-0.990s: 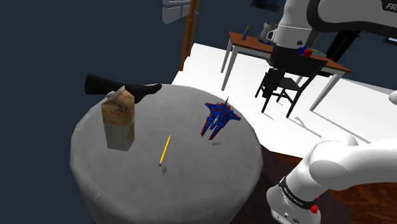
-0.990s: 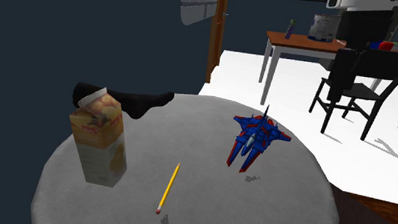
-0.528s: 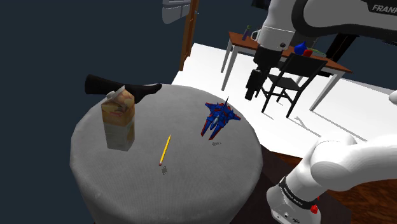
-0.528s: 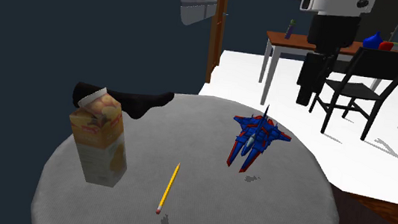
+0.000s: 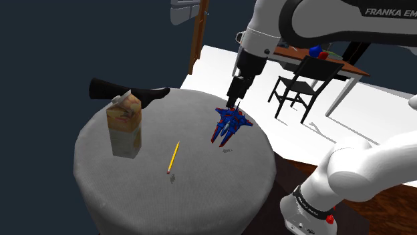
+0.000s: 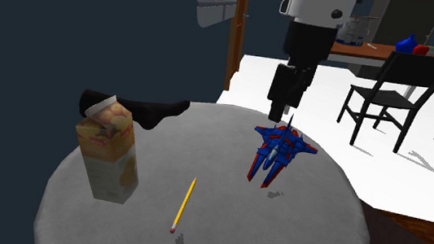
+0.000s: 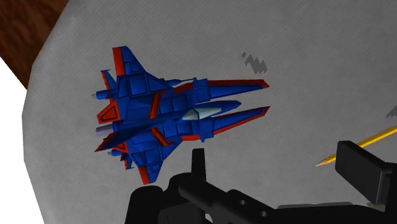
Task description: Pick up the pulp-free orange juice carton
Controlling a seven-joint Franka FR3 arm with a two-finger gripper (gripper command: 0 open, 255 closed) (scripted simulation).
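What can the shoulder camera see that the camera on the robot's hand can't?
Shoulder view: the juice carton standing upright, a black sock lying beyond it, a dark chair, and the white arm above the table. Wrist view: the black fingers standing apart, with nothing between them. Both: the blue-and-red toy jet, the yellow pencil and the grey round table.
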